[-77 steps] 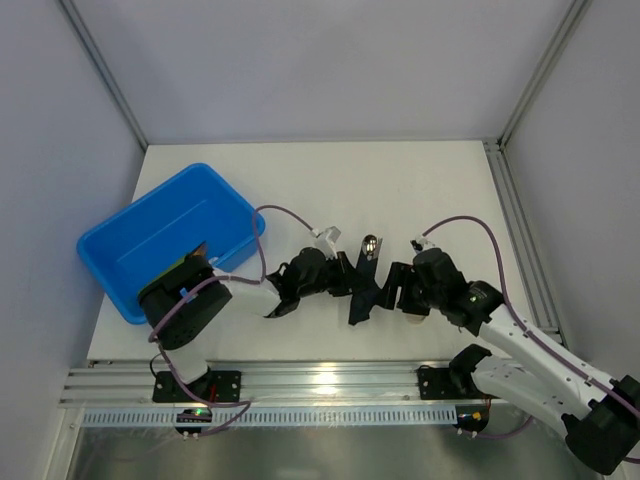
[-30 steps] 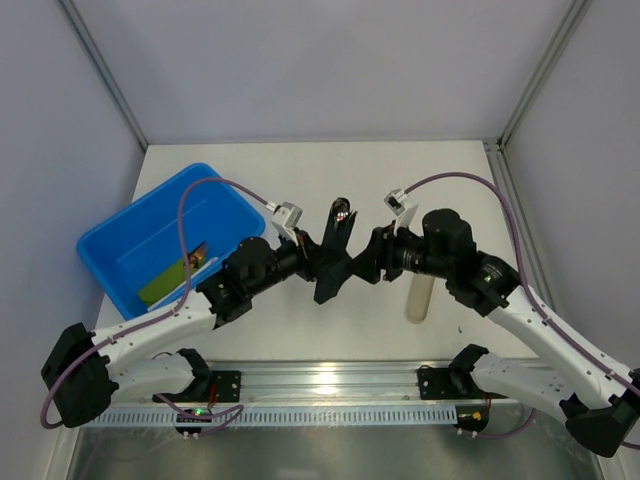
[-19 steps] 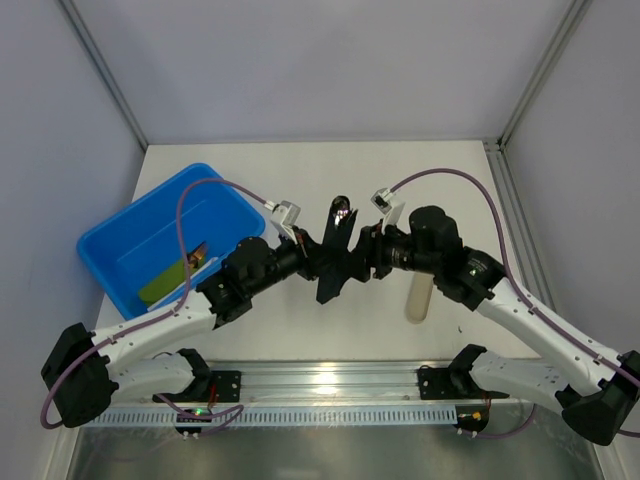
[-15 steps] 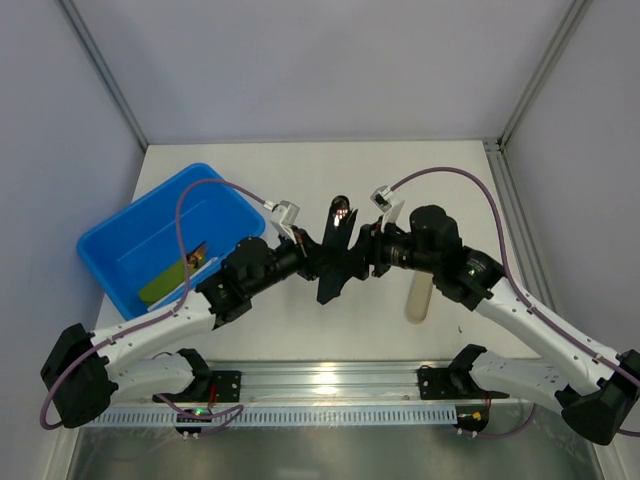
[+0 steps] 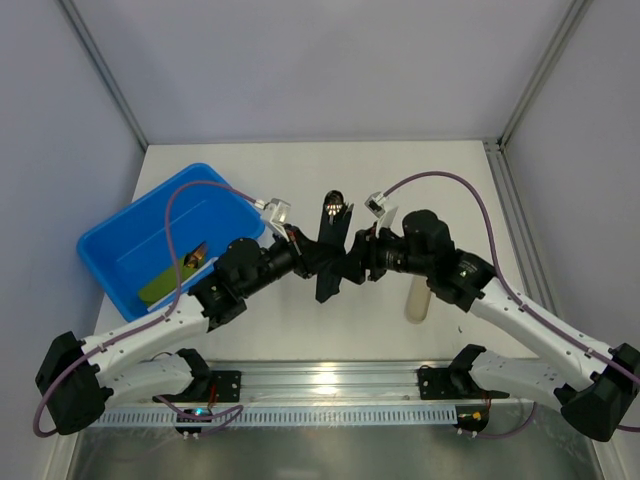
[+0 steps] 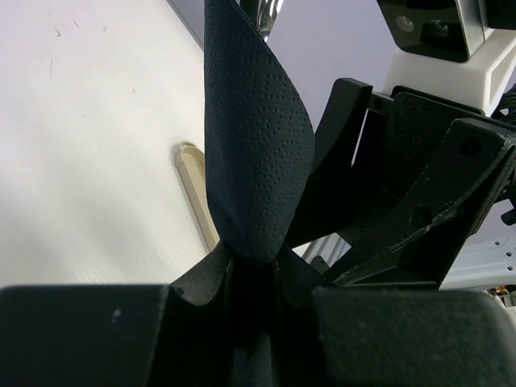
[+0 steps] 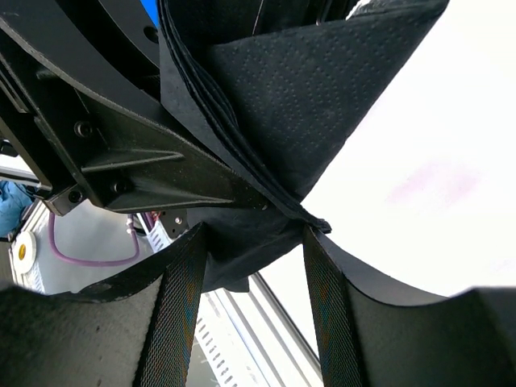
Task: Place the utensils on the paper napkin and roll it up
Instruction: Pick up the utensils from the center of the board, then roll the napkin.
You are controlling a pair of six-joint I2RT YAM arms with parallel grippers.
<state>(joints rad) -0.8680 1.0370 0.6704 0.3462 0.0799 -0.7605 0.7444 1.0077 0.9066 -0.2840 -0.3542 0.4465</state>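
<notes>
Because the napkin (image 5: 330,262) has to end as a tight roll around the utensils (image 5: 334,206), we hold it up above the counter (image 5: 420,180). It stands nearly upright at the centre of the top view, where both arms can reach it from opposite sides. It reads as a folded black bundle, wider in the middle and narrowing toward the bottom. Shiny metal tips poke out of its upper end; how many pieces are inside we cannot tell.

The left gripper (image 6: 254,270) is nearly closed and pinches the bundle's lower part, low in its own wrist view. We judge that this keeps the wrap from springing open and the metal from sliding out.

The right gripper (image 7: 254,246) comes in from the right of the frame with its jaws about half apart, one finger on each side of the napkin's lower corner. The paper fills the gap, but we cannot tell whether the fingers press on it. That straddling stance looks meant for a second hold, so the roll can be tightened or turned between two grips.

Farther out, the cylinder (image 5: 417,300) lies on the counter right of centre, apart from the bundle. The tub (image 5: 120,240) sits at the left of the frame.
</notes>
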